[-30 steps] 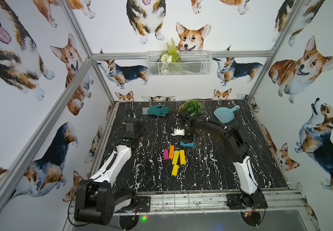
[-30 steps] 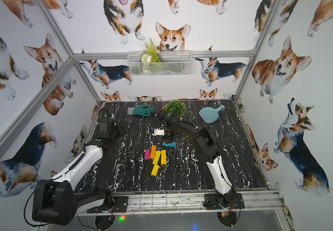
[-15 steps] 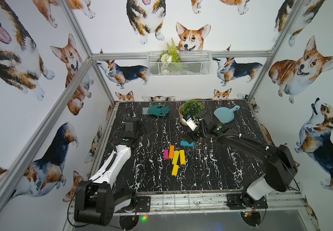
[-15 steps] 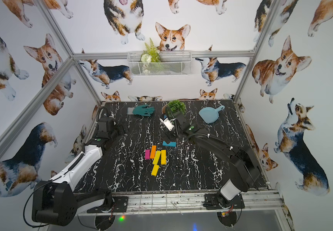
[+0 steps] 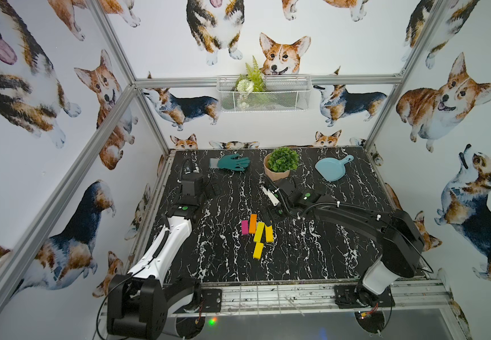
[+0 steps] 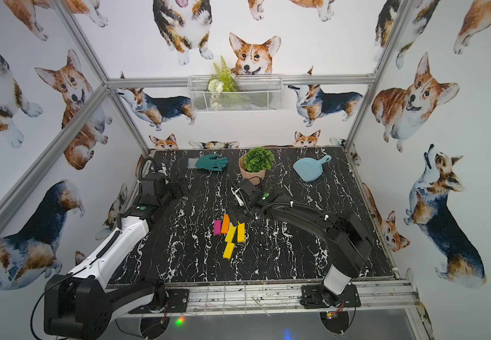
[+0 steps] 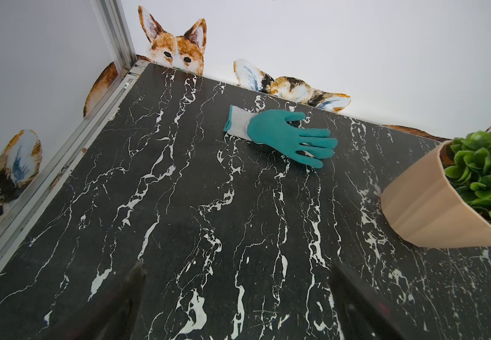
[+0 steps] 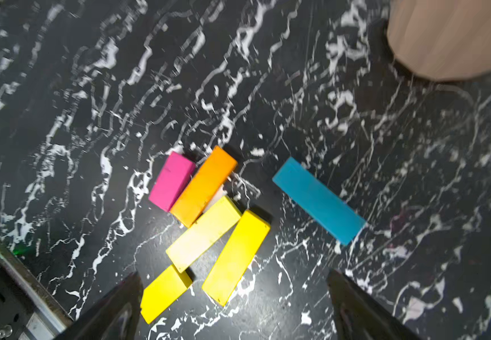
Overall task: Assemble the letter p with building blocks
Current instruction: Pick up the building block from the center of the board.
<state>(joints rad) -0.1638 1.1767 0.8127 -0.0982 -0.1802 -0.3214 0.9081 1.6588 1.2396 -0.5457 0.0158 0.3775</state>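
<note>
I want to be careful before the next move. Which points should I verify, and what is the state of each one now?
1. The right claw open and empty: ok.
2. The left claw open and empty: ok.
3. All six blocks in sight: flat magenta-pink rectangular bar, orange bar, three yellow bars, teal-blue bar: ok.
4. Teal-blue bar apart from the others, free to grasp: ok.
5. Letter P formed: not ok, bars lie in a loose cluster.
6. Beige plant pot clear of the right arm: cannot tell.
</note>
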